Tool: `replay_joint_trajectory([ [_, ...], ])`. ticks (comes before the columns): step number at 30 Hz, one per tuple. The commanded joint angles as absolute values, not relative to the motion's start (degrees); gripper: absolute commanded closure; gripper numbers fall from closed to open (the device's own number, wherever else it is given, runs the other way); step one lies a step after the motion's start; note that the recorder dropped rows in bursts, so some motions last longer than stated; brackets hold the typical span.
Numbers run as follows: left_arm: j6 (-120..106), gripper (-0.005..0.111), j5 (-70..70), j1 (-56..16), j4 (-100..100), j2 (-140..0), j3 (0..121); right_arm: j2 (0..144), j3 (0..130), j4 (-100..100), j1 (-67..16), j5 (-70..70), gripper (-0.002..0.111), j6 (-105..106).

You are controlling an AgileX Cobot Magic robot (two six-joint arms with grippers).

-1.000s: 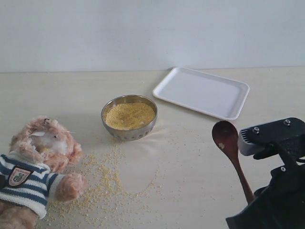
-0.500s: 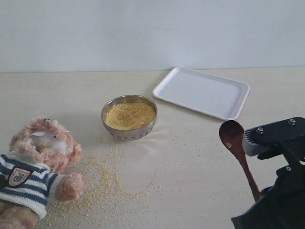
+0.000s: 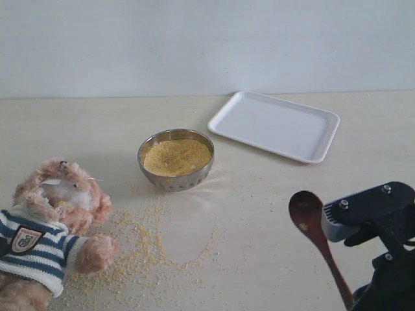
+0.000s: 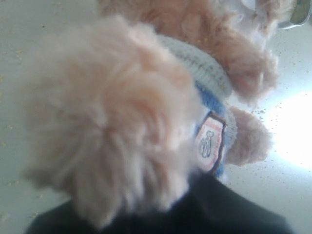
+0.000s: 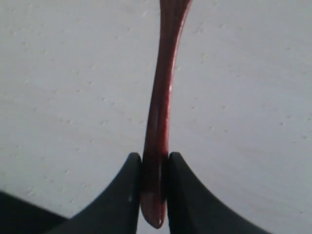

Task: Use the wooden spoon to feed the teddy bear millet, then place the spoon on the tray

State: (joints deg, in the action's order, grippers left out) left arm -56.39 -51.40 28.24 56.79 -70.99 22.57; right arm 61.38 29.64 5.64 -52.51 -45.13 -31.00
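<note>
At the table's lower right corner in the exterior view, the right gripper (image 5: pixel 155 165) is clamped on the tail end of the wooden spoon (image 3: pixel 307 212). Its two black fingers (image 5: pixel 127 195) press the slim handle from either side, and the tip of the handle pokes out just past them. The spoon stands tilted in the air above the table (image 3: pixel 259 188), with its oval bowl uppermost and turned toward the camera. A few yellow grains cling to the inside of the bowl.

Farther back and well apart from the spoon lies the white tray (image 3: pixel 275 124), flat on the table near the rear wall. To the left of the tray sits a small steel bowl (image 3: pixel 175 182) heaped with millet (image 3: pixel 176 156). Loose grains (image 3: pixel 139 249) are strewn across the tabletop from the bowl toward the teddy bear (image 3: pixel 58 207). The bear lies on its back at the left edge in its navy-and-white striped sweater, shield badge showing, with some grains on its pale muzzle.

The left wrist view is filled with the bear's fur and badge at very close range. Only a dark part of the left gripper (image 4: pixel 195 217) shows beneath the plush, and whether it is open or closed cannot be told.
</note>
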Motion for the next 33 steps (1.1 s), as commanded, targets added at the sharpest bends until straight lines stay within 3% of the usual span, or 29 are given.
replay_joint_trajectory([
  [1, -56.7, 0.102, -52.0, 28.4, 57.6, -70.8, 22.3, 61.1, 29.4, -7.4, -52.5, -45.5, 0.106, -18.8],
  [10, -56.7, 0.102, -52.0, 28.4, 57.6, -70.8, 22.3, 62.5, 40.7, -15.6, -50.2, -54.8, 0.106, -6.6],
  [16, -56.7, 0.102, -52.0, 28.4, 57.6, -70.8, 22.3, 72.9, 50.1, -16.0, -46.2, -67.2, 0.106, 0.0],
  [33, -56.7, 0.102, -52.0, 28.4, 57.6, -70.8, 22.3, 97.1, 81.4, -17.4, -51.1, -70.0, 0.106, 5.6],
])
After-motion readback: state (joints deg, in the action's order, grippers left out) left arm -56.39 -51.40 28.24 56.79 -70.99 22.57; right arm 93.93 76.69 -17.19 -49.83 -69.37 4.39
